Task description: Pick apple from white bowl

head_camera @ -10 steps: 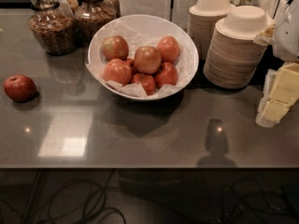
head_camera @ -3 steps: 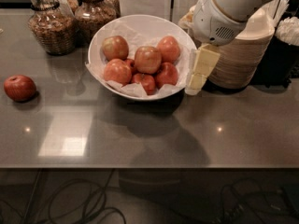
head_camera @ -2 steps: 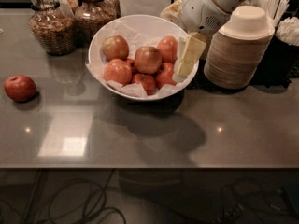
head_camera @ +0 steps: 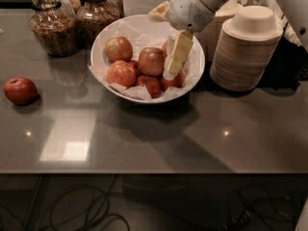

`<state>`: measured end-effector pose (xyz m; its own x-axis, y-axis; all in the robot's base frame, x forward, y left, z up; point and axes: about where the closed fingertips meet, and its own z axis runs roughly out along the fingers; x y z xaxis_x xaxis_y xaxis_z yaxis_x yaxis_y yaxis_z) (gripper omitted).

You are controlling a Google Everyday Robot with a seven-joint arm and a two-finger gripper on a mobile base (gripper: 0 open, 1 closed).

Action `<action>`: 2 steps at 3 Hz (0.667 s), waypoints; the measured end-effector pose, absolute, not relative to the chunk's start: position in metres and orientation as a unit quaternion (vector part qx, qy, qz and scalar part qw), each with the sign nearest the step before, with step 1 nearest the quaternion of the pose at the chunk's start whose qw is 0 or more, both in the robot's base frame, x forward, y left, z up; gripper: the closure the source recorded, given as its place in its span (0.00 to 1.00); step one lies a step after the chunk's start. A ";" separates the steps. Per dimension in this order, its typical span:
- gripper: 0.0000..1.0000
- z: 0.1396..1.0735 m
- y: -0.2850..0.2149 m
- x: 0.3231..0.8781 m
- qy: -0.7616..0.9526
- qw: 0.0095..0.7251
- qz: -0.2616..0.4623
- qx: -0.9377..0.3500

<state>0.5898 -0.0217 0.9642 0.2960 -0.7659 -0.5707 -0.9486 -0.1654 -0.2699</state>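
The white bowl (head_camera: 96,49), lined with crinkled white paper, stands at the back middle of the grey table and holds several apples. The large orange-red apple (head_camera: 151,60) with a paler blush lies in the middle of the bowl. My gripper (head_camera: 174,57) hangs from the white arm coming in from the upper right. It points down into the right side of the bowl, just right of that apple, with its tip still above the fruit. It hides an apple at the bowl's right side.
A darker red apple (head_camera: 20,90) lies alone on the table at the left. Two glass jars (head_camera: 53,25) stand behind the bowl at the left. Stacks of beige disposable bowls (head_camera: 246,49) stand close on the right. The table's front edge (head_camera: 154,171) runs across, with cables below.
The arm has come in from the right, past the stacked beige bowls, and moved left over the white bowl. The gripper now sits above the apples on the right side, at about the same height as before.
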 end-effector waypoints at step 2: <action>0.00 0.942 -0.013 0.611 0.583 0.274 0.107 -0.758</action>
